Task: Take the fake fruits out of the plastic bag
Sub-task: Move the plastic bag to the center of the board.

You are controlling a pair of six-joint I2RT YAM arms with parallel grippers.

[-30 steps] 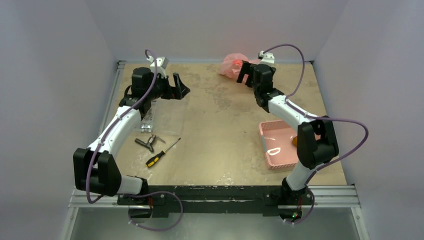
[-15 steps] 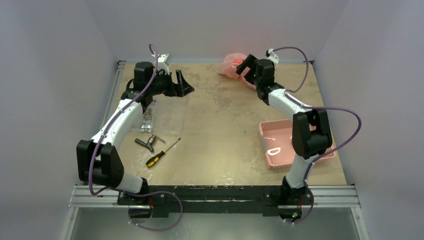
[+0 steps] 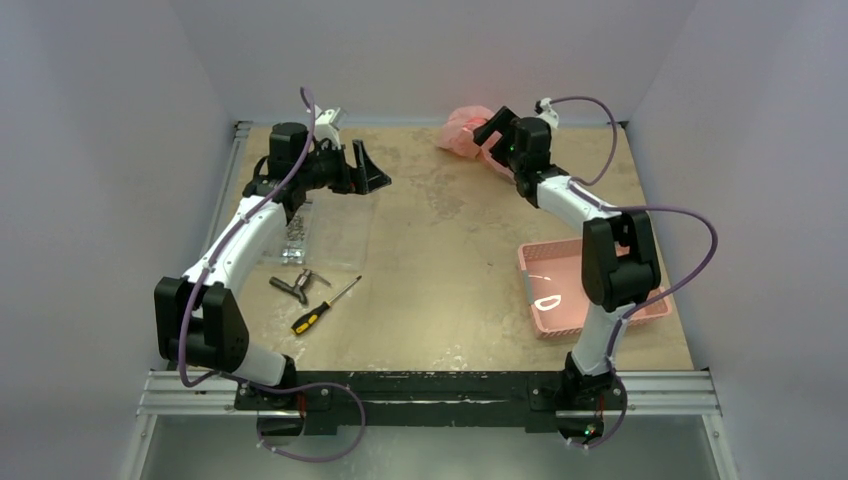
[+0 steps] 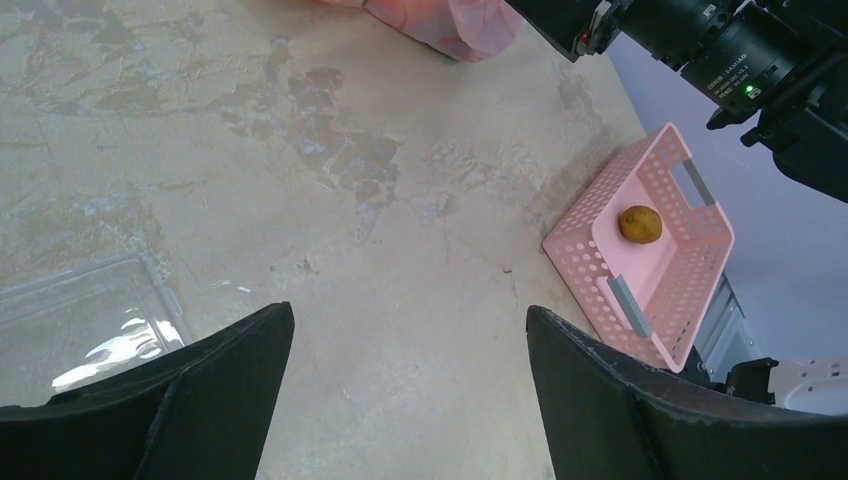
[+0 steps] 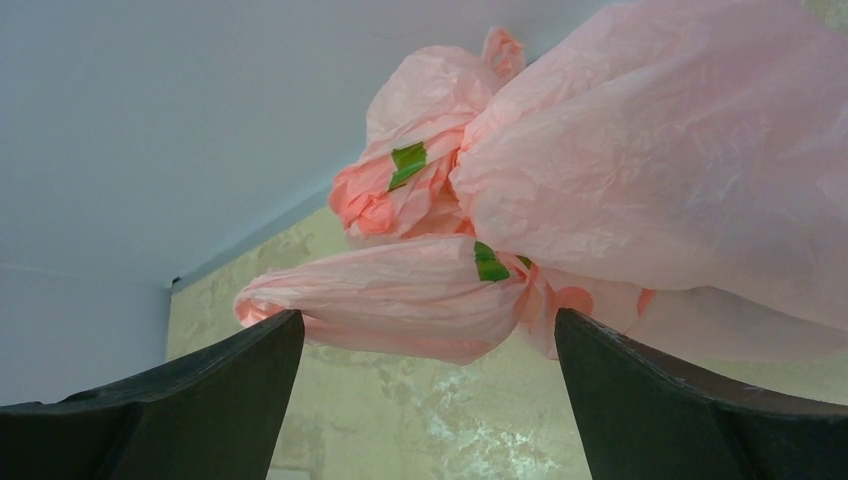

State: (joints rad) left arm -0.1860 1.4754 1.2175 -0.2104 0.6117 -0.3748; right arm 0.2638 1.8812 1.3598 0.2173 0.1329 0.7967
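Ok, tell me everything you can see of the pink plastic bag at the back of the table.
The plastic bag is thin, crinkled, translucent pale pink film, bunched into a lumpy heap with twisted lobes sticking out. Small green patches mark its folds. It lies on the table at the far edge, right of centre. Redder spots show through low down; its contents cannot be made out. The right gripper hangs just before it, fingers open, not visibly touching.
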